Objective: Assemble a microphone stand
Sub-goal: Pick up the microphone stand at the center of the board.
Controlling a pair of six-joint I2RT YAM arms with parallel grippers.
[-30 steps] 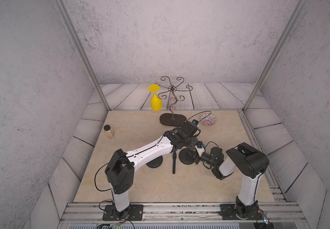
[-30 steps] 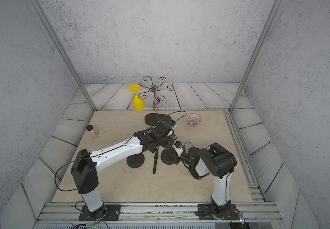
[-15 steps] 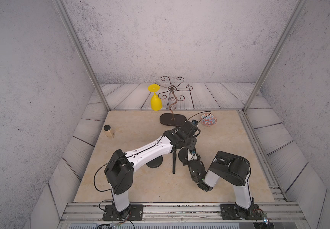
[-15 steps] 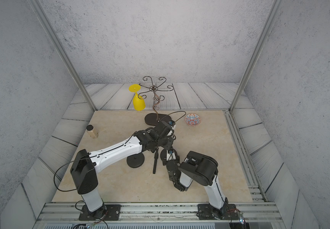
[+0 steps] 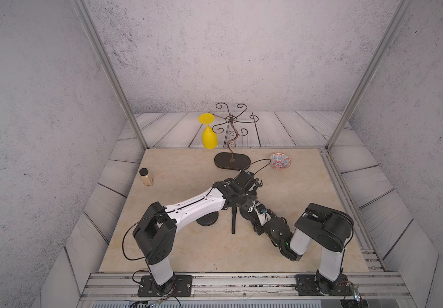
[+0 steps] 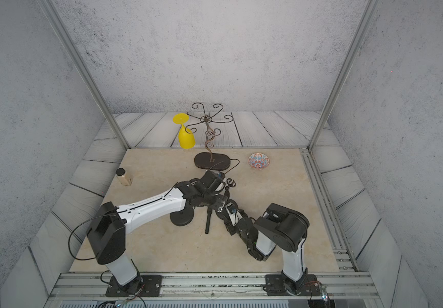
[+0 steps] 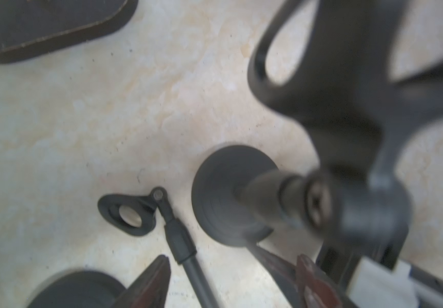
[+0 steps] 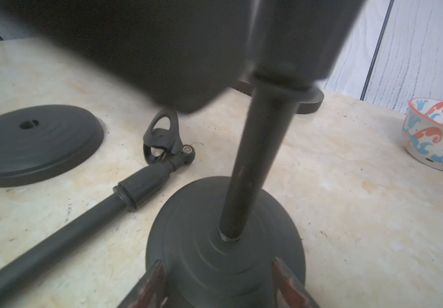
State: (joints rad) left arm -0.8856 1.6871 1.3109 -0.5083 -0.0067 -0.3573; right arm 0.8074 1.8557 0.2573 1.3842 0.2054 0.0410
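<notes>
In both top views the left arm (image 5: 196, 206) reaches low to the middle of the beige tabletop (image 5: 201, 253) and the right arm (image 5: 324, 230) folds, elbow raised, wrist angled in beside it; a loose pole (image 5: 233, 221) lies flat nearby, grey walls (image 5: 41, 106) all round. In the left wrist view the left gripper (image 7: 232, 257) has its fingers (image 7: 151, 282) spread wide, clasping nothing, above the stand base (image 7: 215, 197) and its upright pole (image 7: 265, 197). In the right wrist view the right gripper (image 8: 217, 261) is parted likewise, fingers apart at that base's near edge, closed on nothing; a spare disc (image 8: 33, 144) lies apart.
</notes>
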